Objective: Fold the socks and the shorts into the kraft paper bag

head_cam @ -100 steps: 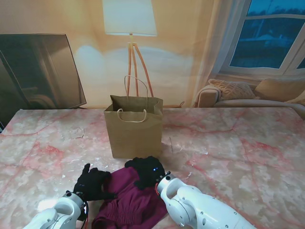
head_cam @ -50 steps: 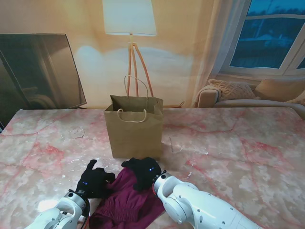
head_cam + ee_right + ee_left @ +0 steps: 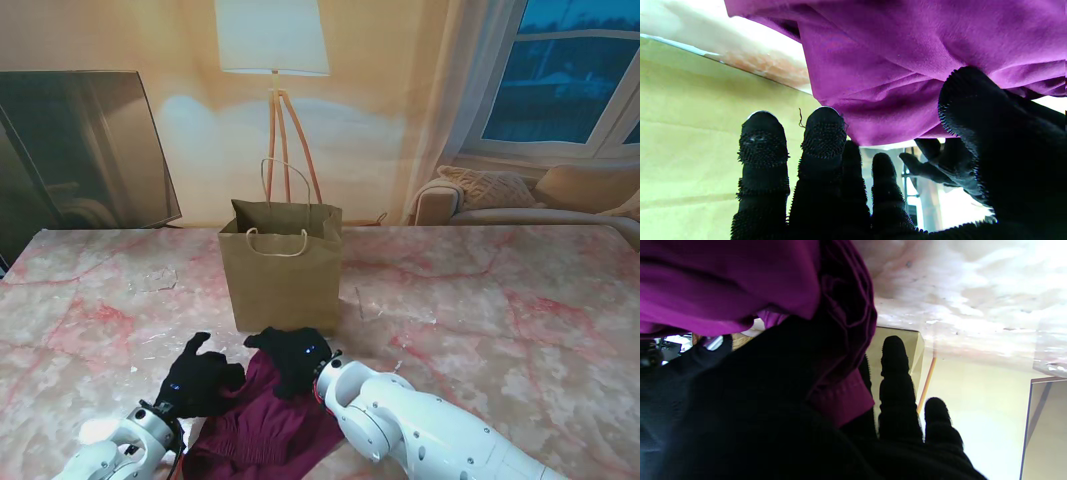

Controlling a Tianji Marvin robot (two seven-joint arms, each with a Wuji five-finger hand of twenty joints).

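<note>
The maroon shorts [image 3: 262,425] lay bunched on the table [image 3: 520,320], near the kraft paper bag [image 3: 283,265]. The left hand [image 3: 198,377] grasped their left edge, fingers part open around the cloth; the right hand [image 3: 290,357] pinched their far edge.

Left hand [image 3: 196,377] fingers spread, palm down; right hand [image 3: 290,358] likewise, wrist bent inward.
</note>
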